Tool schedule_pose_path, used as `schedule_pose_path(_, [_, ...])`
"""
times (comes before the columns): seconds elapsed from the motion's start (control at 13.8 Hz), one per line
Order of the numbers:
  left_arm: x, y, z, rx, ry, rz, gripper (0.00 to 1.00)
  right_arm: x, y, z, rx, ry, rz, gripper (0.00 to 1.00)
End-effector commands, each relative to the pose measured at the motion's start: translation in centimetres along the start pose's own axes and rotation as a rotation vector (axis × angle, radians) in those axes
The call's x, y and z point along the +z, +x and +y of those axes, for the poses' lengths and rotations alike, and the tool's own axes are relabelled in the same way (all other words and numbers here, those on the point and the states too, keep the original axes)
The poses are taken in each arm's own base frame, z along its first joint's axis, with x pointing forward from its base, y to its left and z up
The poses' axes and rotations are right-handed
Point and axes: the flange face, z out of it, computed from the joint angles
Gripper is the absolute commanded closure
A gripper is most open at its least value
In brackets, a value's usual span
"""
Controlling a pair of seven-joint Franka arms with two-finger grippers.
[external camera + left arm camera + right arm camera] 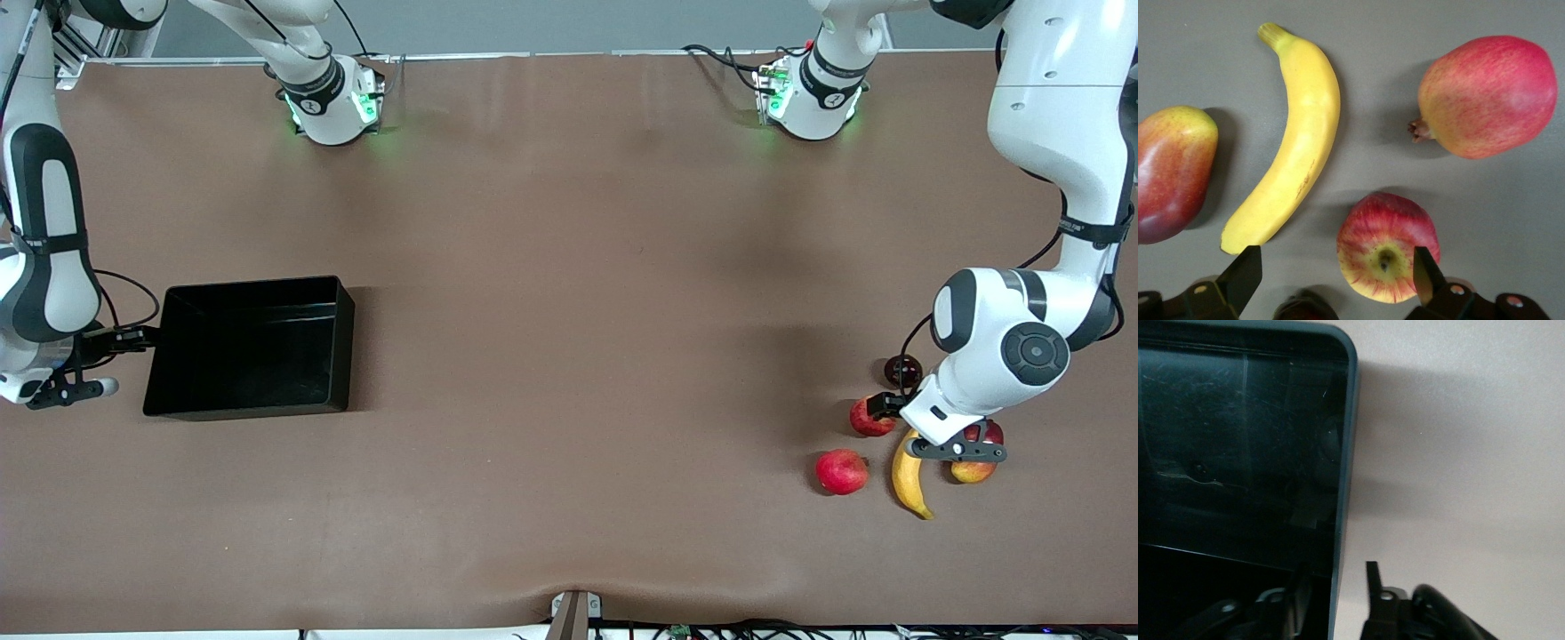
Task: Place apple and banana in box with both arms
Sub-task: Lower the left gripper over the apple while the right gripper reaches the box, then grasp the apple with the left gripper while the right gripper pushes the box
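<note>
Brown worktop carries the black box at the right arm's end, its wall between the right gripper's fingers, one inside, one outside. At the left arm's end, the left gripper hovers spread wide over the apple beside the banana.

Brown matte worktop filling nearly the whole front view, smooth and slightly creased near the camera-side edge. Soft overhead light, with faint pale reflections toward the bases' end and diffuse dark shadows on the surface. Grey strip of wall or floor along the top. Small metal bracket at the nearest edge, cables beside it.
</note>
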Motion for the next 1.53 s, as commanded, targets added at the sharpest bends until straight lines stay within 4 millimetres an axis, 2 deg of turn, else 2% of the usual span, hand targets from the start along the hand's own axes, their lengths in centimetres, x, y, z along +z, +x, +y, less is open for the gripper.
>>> schedule_pose_path(0.0, [-0.6, 0.4, 0.6, -0.029, -0.037, 0.016, 0.0, 1.7, -0.4, 1.7, -0.035, 0.038, 0.026, 0.98])
schedule_pose_path(0.15, [-0.5, 0.4, 1.7, -0.033, -0.056, 0.013, 0.0, 1.8, -0.5, 1.6, -0.076, 0.078, 0.035, 1.0])
schedule_pose_path(0.44, [0.6, 0.4, 2.1, -0.032, -0.064, 0.008, 0.0, 0.8, -0.5, 0.6, -0.075, 0.124, 0.01, 1.0])
schedule_pose_path(0.73, [1.9, 0.4, 2.1, -0.009, -0.06, 0.02, 0.0, -4.0, 0.5, -2.5, 0.017, 0.226, -0.043, 1.0])
schedule_pose_path(0.95, [2.4, 0.3, 2.0, -0.007, -0.059, 0.018, 0.0, -6.3, 1.9, -7.6, 0.039, 0.221, -0.094, 1.0])
schedule_pose_path(1.09, [2.7, 0.1, 2.1, -0.002, -0.056, 0.012, 0.0, -7.7, 2.9, -12.2, -0.02, 0.221, -0.099, 1.0])
schedule_pose_path(1.24, [3.2, -0.1, 1.8, -0.007, -0.058, 0.003, 0.0, -8.3, 3.6, -15.2, -0.01, 0.243, -0.093, 1.0])
schedule_pose_path(1.31, [3.3, -0.2, 1.7, -0.004, -0.058, 0.0, 0.43, -8.2, 4.1, -17.2, -0.011, 0.261, -0.101, 1.0])
schedule_pose_path(1.38, [3.3, -0.2, 1.7, 0.005, -0.058, -0.003, 0.8, -8.3, 4.6, -19.1, -0.018, 0.272, -0.103, 1.0])
schedule_pose_path(1.45, [3.3, -0.2, 1.7, 0.007, -0.058, -0.003, 1.0, -8.2, 5.1, -21.5, -0.033, 0.265, -0.11, 1.0])
